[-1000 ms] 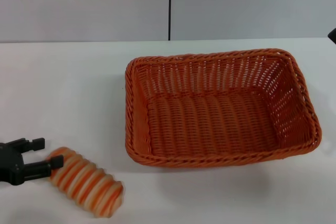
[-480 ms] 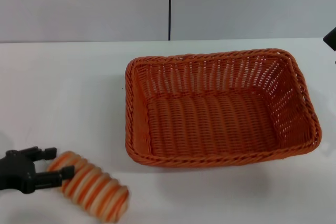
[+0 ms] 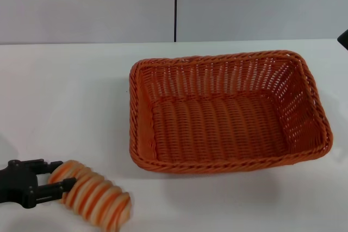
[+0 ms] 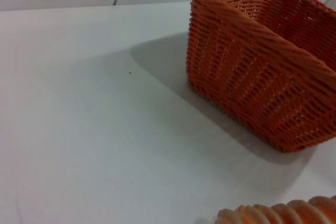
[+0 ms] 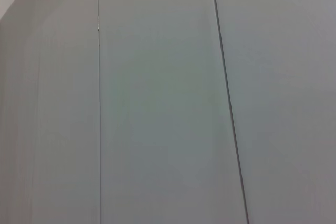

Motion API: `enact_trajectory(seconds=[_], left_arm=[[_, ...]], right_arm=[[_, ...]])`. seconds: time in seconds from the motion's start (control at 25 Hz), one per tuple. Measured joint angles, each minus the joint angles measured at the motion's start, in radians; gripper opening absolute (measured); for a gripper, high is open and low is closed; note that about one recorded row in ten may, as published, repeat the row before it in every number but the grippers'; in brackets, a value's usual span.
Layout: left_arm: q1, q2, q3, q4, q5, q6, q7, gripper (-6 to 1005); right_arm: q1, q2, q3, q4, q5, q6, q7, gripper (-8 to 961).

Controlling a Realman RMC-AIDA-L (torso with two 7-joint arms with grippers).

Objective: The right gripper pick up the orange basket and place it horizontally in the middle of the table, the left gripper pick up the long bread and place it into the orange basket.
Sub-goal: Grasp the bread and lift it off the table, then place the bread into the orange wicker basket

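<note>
Bread (image 3: pixel 92 199) sits at the worktop's (image 3: pixel 70 96) near-left edge, left end effector (image 3: pixel 51 180) spread around just its tip (shallow bite), so it could swing or slip before reaching the basket (image 3: pixel 225 112).

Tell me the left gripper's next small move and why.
Probably close the fingers on the long bread. The left gripper sits at the loaf's left end with its fingers open, straddling that end, and the loaf lies on the table. The orange basket already sits mid-table, empty, so gripping comes before lifting toward it.
</note>
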Motion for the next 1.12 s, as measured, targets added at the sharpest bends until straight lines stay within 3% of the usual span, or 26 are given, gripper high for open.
enact_trajectory(seconds=[0.08,0.36,0.6,0.84,1.12], left_arm=[[0.003,0.000,-0.006,0.001,-0.003,0.000,0.006,598],[-0.006,0.004,-0.102,0.015,-0.005,0.050,0.017,567],[-0.032,0.013,-0.236,0.039,-0.015,0.163,0.020,527],[-0.035,0.017,-0.289,0.078,-0.040,0.223,0.007,446],[-0.036,0.032,-0.312,0.085,-0.178,0.295,-0.077,389]], right_arm=[[0.001,0.000,0.000,0.002,0.001,0.000,0.000,553],[0.006,0.000,0.001,0.003,0.002,0.000,0.000,553],[0.011,0.000,0.005,0.003,0.004,0.000,0.000,553],[0.011,0.000,0.005,0.007,0.004,0.000,0.000,553],[0.011,0.000,0.001,0.014,0.004,0.003,0.000,553]])
